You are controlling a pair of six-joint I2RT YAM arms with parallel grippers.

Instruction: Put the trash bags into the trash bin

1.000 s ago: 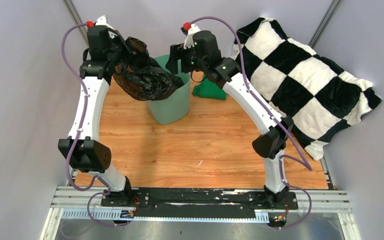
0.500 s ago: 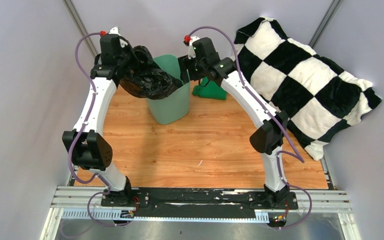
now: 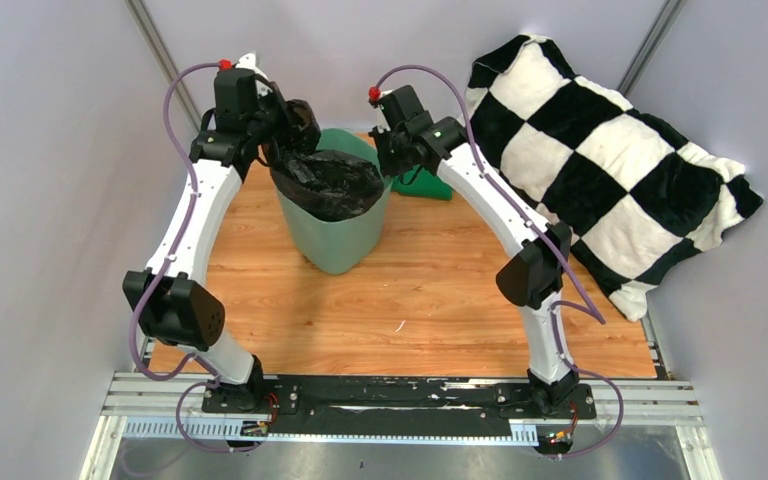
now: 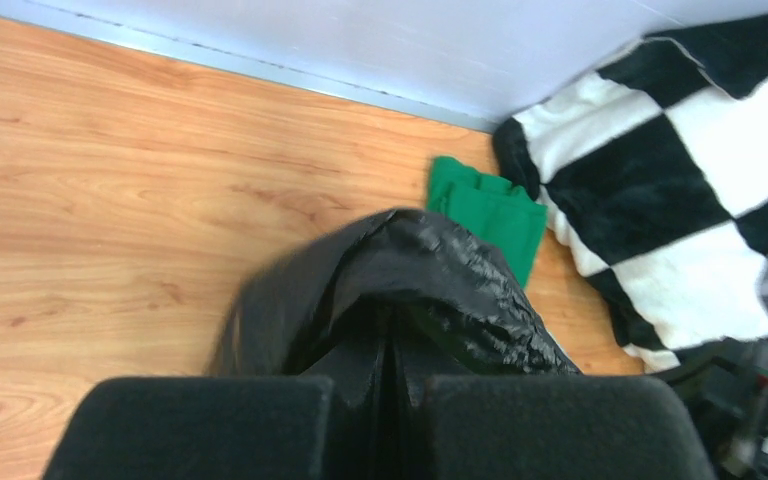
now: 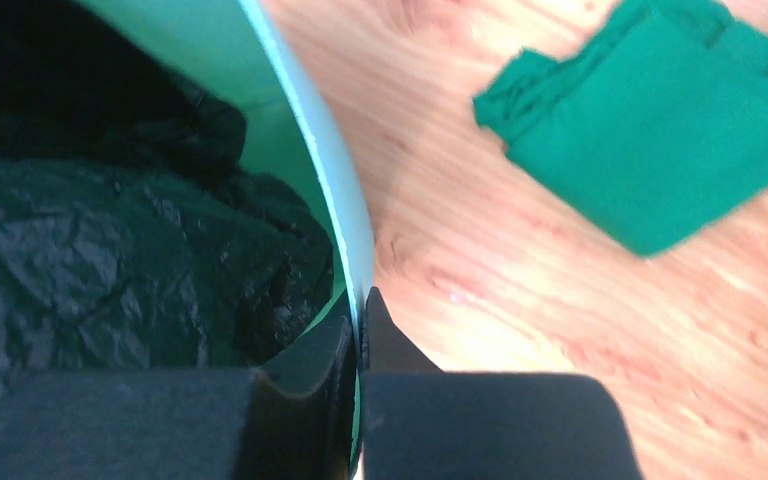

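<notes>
— Left gripper [image 3: 285,125], seen from above: what has it got?
— It is clamped on a gathered fold of the bag [image 3: 332,185], at the 10 o'clock side of the bin [image 3: 338,240]. Most of the bag fills the bin's mouth: black, glossy, finely crinkled.
— And the right gripper [image 3: 387,170]?
— It pinches the bin's rim at 2 o'clock. The bin is mint-green plastic, rounded-square and smooth-walled, narrowing toward the base. It stands at 11 o'clock on the wood-grain table [image 3: 430,290].
— Anything else up there?
— A folded green cloth [image 3: 428,185] lies near the bin at its 2 o'clock. A plush black-and-white checked pillow [image 3: 610,160] sits at the table's 2 o'clock.
— Left wrist view?
— Two black padded fingers [image 4: 200,425] sit at 6 o'clock, closed with thin shiny film squeezed between them. The bag bulges up to the centre, its wrinkles catching the light. The cloth is at 1 o'clock from it and the pillow at 3 o'clock.
— Right wrist view?
— Both fingers [image 5: 305,395] meet on the bin's wall, one inside and one outside. The pale rim runs up from them toward 11 o'clock. Inside the wall the bag lies in dull crumpled folds. The cloth rests on bare wood at 2 o'clock.
</notes>
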